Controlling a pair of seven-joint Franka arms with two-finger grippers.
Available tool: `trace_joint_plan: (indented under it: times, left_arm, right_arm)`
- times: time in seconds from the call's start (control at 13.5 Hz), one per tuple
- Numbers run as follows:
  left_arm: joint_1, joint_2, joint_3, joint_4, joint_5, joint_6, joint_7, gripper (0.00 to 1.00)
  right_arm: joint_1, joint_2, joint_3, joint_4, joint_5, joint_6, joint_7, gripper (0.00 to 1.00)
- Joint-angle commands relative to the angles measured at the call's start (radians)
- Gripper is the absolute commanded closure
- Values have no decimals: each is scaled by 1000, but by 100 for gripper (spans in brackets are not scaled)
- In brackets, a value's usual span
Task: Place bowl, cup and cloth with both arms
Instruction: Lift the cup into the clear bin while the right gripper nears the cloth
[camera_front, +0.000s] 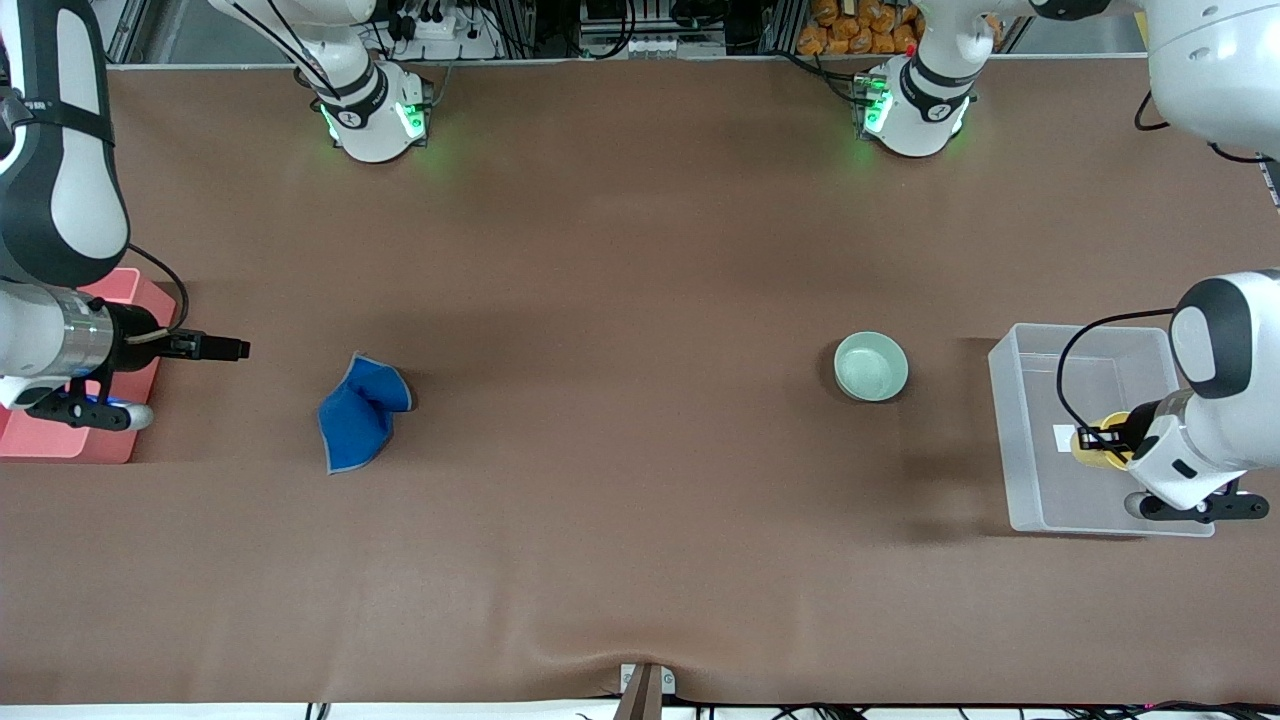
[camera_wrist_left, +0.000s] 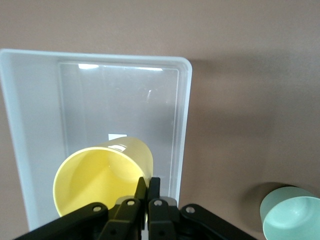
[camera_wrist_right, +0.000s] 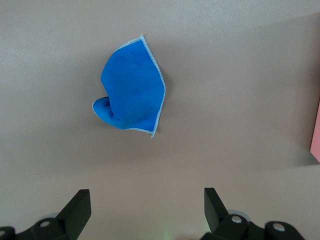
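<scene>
Partly hidden, left tool clamped on cup over bin; right tool apart, perhaps over table.

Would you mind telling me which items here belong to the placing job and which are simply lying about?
Part of the job:
- cup, pinched at its rim by the left hand over the clear bin
- bowl, on the table
- cloth, crumpled on the table
- right hand, open

Just there:
- pink box

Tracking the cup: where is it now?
The yellow cup is pinched by the left end effector over the clear bin, at the left arm's table end.
</scene>
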Motion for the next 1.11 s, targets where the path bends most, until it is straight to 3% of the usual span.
trace_joint_plan:
  times: [0.0,0.22,0.67,1.04]
  left_arm:
    - [-6,33,3,5,-20,27,19,100]
    - [8,72,3,2,-20,54,34,100]
    - [21,107,3,-1,-19,109,41,100]
    - [21,147,3,-2,-22,174,39,100]
  right_arm:
    - [8,-12,-9,-17,7,26,22,0]
    - [-2,37,-9,-51,1,155,22,0]
    - [20,80,-9,-102,-2,287,140,0]
    - [37,74,-7,-108,-2,301,154,0]
